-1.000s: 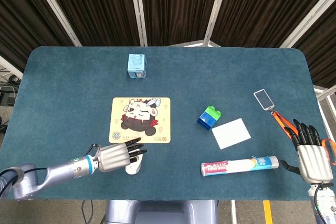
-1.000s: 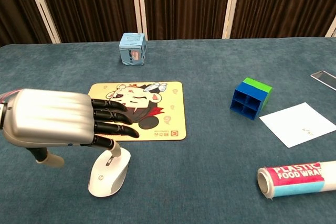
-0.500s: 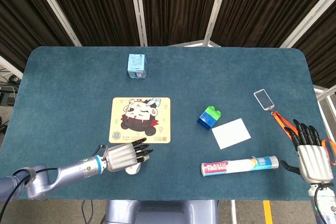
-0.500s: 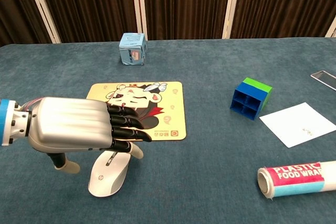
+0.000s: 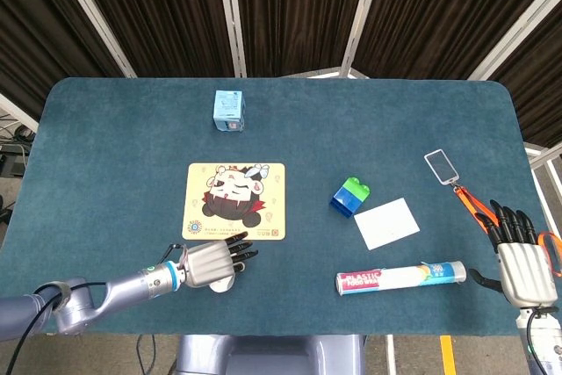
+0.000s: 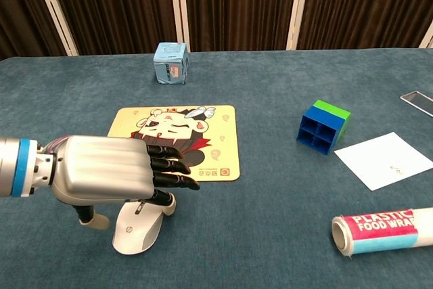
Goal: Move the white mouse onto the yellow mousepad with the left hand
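Observation:
The white mouse (image 6: 135, 231) lies on the blue table just in front of the yellow mousepad (image 6: 223, 116), near the front edge. My left hand (image 6: 111, 177) is low over the mouse and covers its end nearest the pad. Its dark fingers (image 6: 169, 167) curl slightly and reach toward the pad's front edge, and the thumb sits beside the mouse's left side. No firm grip shows. In the head view only a sliver of the mouse (image 5: 224, 284) peeks out under the left hand (image 5: 209, 263), below the mousepad (image 5: 198, 177). My right hand (image 5: 518, 261) rests open at the table's right front corner.
A light blue box (image 5: 228, 110) stands behind the pad. To the right are a blue and green block (image 5: 351, 197), a white paper (image 5: 386, 222), a plastic wrap roll (image 5: 399, 277), and a card on an orange lanyard (image 5: 442, 165).
My left hand has moved right and down onto the mouse, its fingers curling in more. The mouse has barely shifted. The right hand has not moved.

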Available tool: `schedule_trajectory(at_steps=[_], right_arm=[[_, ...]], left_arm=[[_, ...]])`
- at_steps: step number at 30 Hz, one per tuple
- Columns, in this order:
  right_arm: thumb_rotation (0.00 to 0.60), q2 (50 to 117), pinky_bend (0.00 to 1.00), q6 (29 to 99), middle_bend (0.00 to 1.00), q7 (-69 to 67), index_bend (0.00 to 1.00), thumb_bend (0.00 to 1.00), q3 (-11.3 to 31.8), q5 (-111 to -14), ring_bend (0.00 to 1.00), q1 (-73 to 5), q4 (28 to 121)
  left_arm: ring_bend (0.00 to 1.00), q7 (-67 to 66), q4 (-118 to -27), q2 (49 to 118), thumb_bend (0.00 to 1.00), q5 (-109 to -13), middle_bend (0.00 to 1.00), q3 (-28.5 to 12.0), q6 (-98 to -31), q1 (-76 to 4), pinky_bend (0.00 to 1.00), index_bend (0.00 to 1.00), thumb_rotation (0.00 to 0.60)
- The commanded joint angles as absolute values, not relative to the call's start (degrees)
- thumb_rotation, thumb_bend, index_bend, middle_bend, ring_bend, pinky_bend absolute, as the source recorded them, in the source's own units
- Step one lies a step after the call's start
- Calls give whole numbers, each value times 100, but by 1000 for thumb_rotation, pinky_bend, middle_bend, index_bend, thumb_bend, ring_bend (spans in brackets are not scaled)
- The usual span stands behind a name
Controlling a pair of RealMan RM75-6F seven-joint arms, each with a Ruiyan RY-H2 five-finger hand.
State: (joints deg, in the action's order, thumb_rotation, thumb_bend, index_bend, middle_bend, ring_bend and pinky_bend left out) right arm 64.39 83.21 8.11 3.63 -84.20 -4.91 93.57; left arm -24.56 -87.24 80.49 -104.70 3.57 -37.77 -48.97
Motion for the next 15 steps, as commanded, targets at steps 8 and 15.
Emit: schedule_trajectory(at_steps=[8, 15], right_arm=[[600, 6431, 0, 8313, 0, 791, 137, 92, 361, -8418, 0, -492, 9360], [600, 6430, 0, 8312, 0, 785, 137, 91, 359, -8419, 0, -492, 9363]], left_arm=[[0, -2507, -8606, 8238, 307, -10309, 0, 366, -3860, -4928, 0, 467, 600], [0, -2479, -8534, 8239, 321, -10341, 3, 357, -4142, -4943, 0, 500, 600]])
